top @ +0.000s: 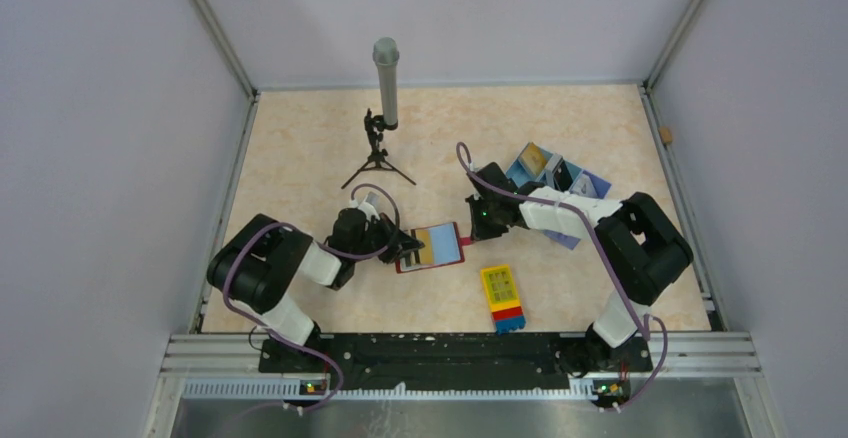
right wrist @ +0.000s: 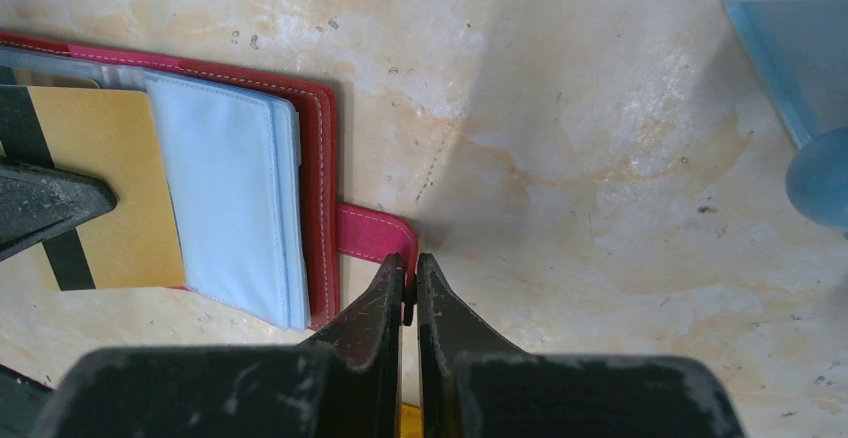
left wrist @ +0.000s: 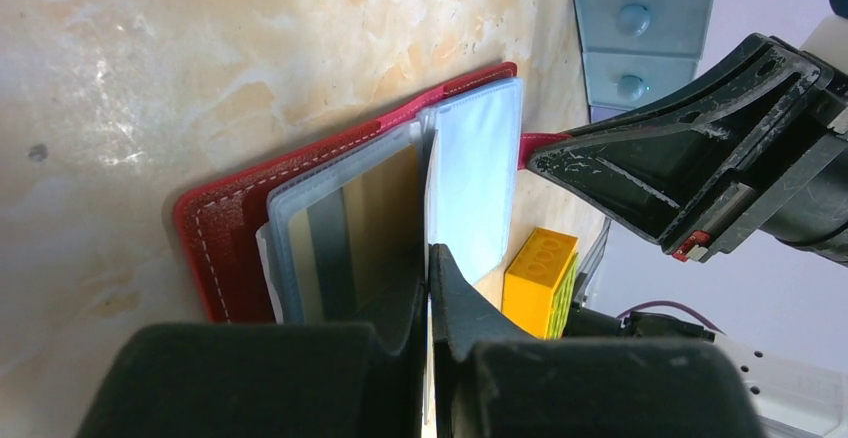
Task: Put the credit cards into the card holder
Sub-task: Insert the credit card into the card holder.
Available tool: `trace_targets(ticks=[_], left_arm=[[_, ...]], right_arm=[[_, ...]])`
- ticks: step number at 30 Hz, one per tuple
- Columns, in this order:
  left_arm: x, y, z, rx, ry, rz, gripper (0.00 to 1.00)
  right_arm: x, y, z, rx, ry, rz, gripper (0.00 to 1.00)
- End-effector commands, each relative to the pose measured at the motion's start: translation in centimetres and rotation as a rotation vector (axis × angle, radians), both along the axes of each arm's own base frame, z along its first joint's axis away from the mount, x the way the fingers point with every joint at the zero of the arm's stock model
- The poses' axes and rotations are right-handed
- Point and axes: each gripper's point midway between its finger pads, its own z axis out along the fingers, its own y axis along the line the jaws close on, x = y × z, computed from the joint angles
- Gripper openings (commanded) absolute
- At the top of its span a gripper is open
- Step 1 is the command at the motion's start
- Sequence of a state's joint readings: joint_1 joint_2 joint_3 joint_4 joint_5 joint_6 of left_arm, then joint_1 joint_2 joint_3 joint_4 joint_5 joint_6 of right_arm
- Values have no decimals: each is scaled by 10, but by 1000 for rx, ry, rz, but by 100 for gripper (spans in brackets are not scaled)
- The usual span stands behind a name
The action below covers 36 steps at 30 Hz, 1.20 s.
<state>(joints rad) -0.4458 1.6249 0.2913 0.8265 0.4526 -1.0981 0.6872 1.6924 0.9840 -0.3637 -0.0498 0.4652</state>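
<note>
Trusting wrist views over the overhead, I see left gripper (left wrist: 430,258) pinching the yellow-gold card over the dark-red folding wallet (left wrist: 230,218), right gripper (right wrist: 411,283) its red tab (right wrist: 375,233).

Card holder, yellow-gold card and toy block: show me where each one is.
card holder (right wrist: 320,178), right wrist view, on the red cover's edge.
yellow-gold card (right wrist: 125,188), right wrist view, on its gold face.
toy block (top: 502,296), top external view, on its yellow part.
</note>
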Motion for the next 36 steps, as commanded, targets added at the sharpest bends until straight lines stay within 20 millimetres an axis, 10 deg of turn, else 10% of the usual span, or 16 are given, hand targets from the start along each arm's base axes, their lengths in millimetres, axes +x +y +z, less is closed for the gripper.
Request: trace_targets(ticks=[1,36], left_arm=[[5,0,0,-8,-45,9,0],[3,-3,-21,39,2,32,2]], right_arm=[[9,15,11,18,-33,19,0],[9,16,12,1,-38,25,0]])
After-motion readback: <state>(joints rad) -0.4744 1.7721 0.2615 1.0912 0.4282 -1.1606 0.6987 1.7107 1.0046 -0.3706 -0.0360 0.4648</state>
